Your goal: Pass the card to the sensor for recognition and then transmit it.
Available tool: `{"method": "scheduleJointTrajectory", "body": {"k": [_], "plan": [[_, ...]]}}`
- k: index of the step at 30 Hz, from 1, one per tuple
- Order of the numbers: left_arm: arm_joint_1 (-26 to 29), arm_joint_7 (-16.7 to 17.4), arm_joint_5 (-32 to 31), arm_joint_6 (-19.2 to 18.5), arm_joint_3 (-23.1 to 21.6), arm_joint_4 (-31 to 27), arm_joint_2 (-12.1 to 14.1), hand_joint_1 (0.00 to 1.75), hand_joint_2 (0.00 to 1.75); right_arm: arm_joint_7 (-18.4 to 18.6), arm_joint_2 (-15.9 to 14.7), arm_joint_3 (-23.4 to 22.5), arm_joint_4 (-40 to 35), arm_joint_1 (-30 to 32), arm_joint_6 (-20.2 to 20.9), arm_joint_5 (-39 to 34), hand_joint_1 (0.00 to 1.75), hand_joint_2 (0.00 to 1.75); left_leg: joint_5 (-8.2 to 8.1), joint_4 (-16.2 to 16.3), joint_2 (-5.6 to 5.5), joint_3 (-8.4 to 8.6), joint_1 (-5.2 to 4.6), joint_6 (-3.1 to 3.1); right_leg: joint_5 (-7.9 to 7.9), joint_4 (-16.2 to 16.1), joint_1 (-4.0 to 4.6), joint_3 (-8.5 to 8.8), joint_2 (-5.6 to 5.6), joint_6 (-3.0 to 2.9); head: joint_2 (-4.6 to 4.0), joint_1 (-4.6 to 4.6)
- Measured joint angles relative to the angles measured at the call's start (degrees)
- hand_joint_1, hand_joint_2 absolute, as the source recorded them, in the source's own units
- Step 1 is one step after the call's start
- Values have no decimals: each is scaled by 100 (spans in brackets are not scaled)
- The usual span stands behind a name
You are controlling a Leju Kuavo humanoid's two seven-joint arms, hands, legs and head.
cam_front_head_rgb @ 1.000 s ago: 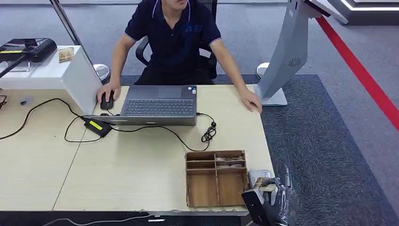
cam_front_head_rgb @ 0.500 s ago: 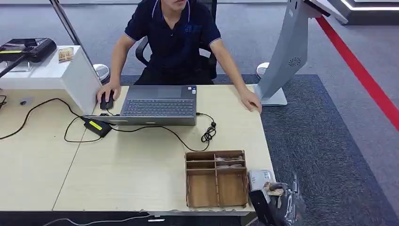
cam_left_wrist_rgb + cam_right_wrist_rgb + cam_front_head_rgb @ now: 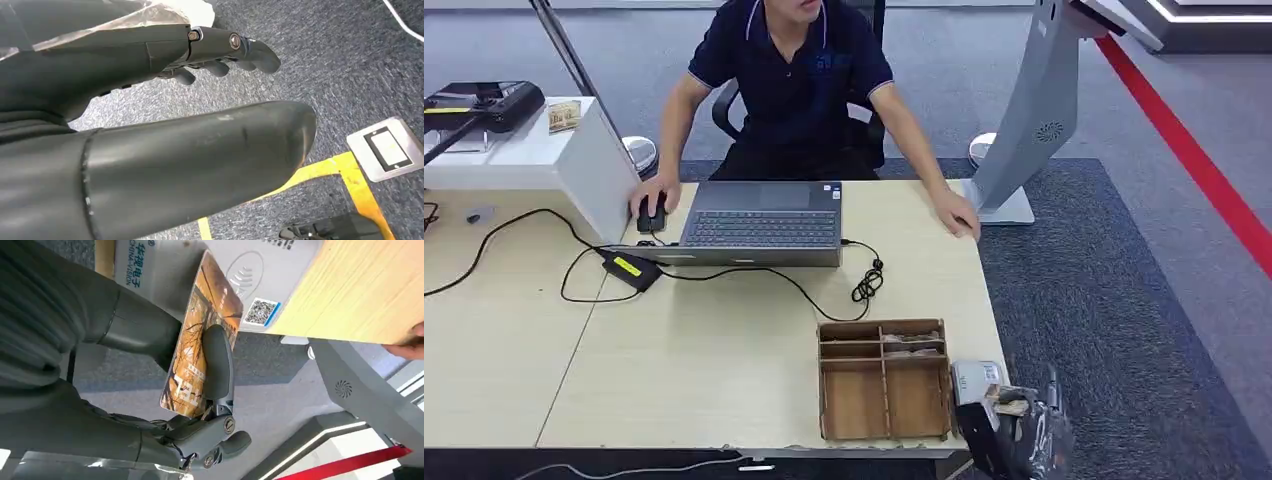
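Our right hand held the card over the white sensor at the worktop's five o'clock corner. Reading seemed under way; handing the card over remained. Our left hand hung with nothing in it.

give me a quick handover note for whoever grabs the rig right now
Right hand pinches the card between thumb and fingers, one edge by the white card reader at the table's near right corner.
Left hand hangs over the carpet, holding nothing.
Done: card picked up and brought to the reader.
Left: whether the read has registered cannot be told; afterwards pass the card on, likely to the person at the laptop.
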Motion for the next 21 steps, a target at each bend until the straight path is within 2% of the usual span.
{"method": "scheduleJointTrajectory", "body": {"k": [6, 12, 21], "plan": [[1, 0, 4, 0, 0, 0, 7, 0, 0, -50, 96, -59, -214, -19, 0, -110, 175, 175, 0, 0, 0, -2, 0, 0, 0, 1, 0, 0, 0, 0, 0, -2], [2, -2, 2, 0, 0, 0, 11, 0, 0, 37, 173, -52, -824, -44, -2, -155, 175, 175, 1, 0, 0, -1, 0, -1, 0, 3, 0, 0, 0, 0, 0, 0], [1, -7, -44, -7, 0, 0, 13, 0, 0, 124, 210, 271, -1843, -73, 0, -70, 175, 175, 2, 0, 0, -1, 0, -2, 1, 3, 0, 1, 0, 0, 0, -2]]}}
